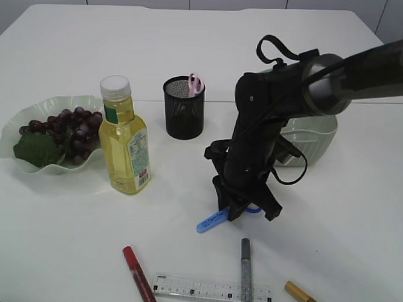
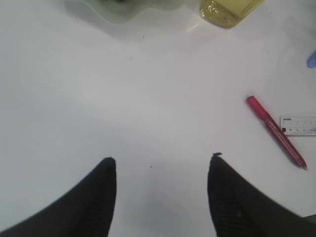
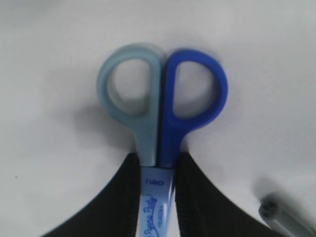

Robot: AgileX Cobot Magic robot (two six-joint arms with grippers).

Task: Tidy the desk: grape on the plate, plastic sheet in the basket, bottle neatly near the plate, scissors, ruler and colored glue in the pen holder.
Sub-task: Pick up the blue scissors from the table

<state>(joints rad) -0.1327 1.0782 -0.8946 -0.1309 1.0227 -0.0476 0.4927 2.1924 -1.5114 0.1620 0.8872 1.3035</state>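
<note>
- Exterior view: a plain white tabletop (image 1: 343, 262) fills the scene, with pale wall panels along the far edge.
- At the left, a wavy-edged pale green plate (image 1: 9, 147) holds a dark purple grape bunch (image 1: 70, 123) with a green leaf; just beside it stands an upright clear plastic bottle of yellow liquid with a white cap (image 1: 124, 138).
- Behind, a black mesh pen holder (image 1: 184, 109) has a pink item poking out; I cannot tell what it is.
- The black right arm largely hides a pale green basket (image 1: 318, 138); its contents cannot be seen.
- The right gripper (image 1: 247, 209) is down at the table, closed on blue-handled scissors in a blue sleeve (image 1: 212, 221).
- Along the near edge lie a red glue pen (image 1: 139, 277), a clear plastic ruler (image 1: 210, 290), a silver glue pen (image 1: 245, 272) crossing the ruler, and a gold glue pen (image 1: 307, 299), cut off by the frame.
- Right wrist view alone shows the scissors' two loops, one grey-blue and one deep blue, with both fingers (image 3: 123, 202) pressed against the sleeve; the silver pen's end sits blurred in the corner.
- Left wrist view: the left gripper (image 2: 162, 197) hangs spread apart over bare table, holding nothing; the exterior view does not show it. The bottle's base and the ruler's end are clipped at the edges.
</note>
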